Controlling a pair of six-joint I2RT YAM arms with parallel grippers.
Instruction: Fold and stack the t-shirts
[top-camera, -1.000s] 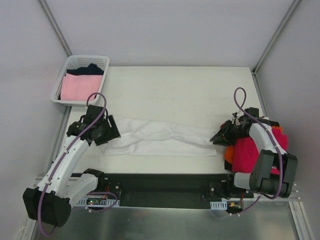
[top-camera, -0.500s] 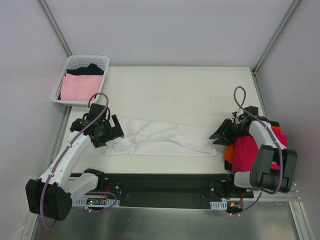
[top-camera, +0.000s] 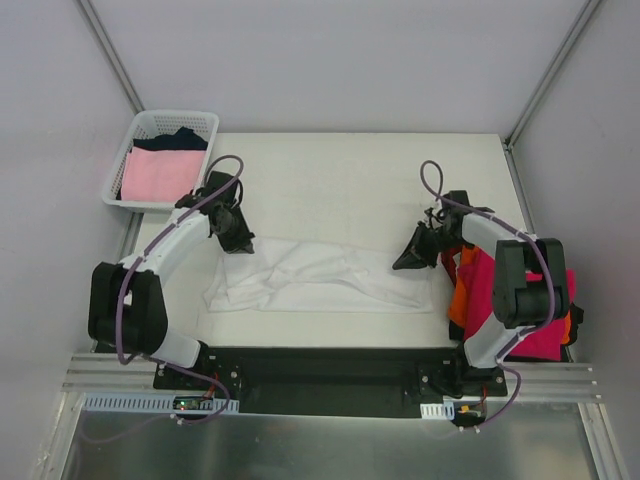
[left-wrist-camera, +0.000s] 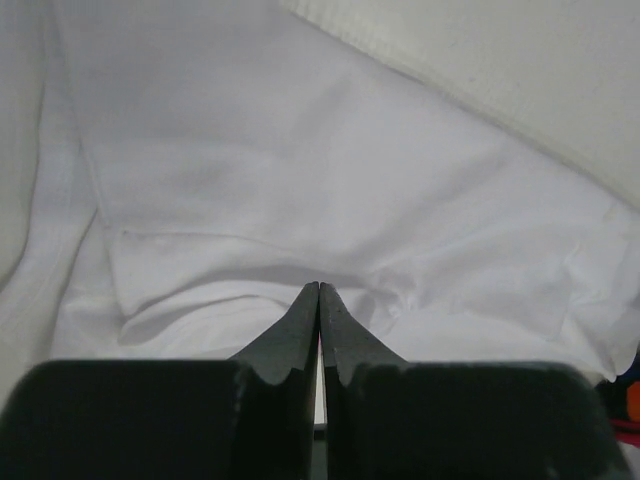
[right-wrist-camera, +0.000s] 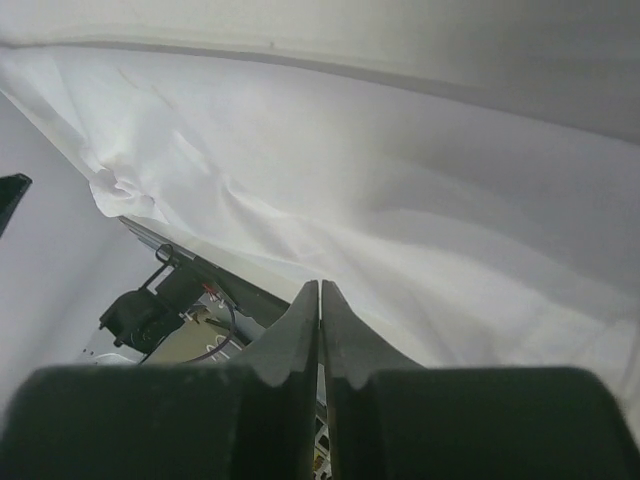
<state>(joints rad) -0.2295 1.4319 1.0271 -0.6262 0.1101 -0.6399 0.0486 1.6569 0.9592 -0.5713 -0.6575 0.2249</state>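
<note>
The left gripper is shut and empty above one end of the white t-shirt. Little creases in the cloth are running below the jaw tips. The right gripper is shut and empty above the other end of the same shirt. The shirt is lying crumpled on the table, stretching between the two pairs of jaws. A red t-shirt and an orange t-shirt are sitting just to the right of the right jaws. A pink t-shirt is lying in a basket, well behind the left jaws.
</note>
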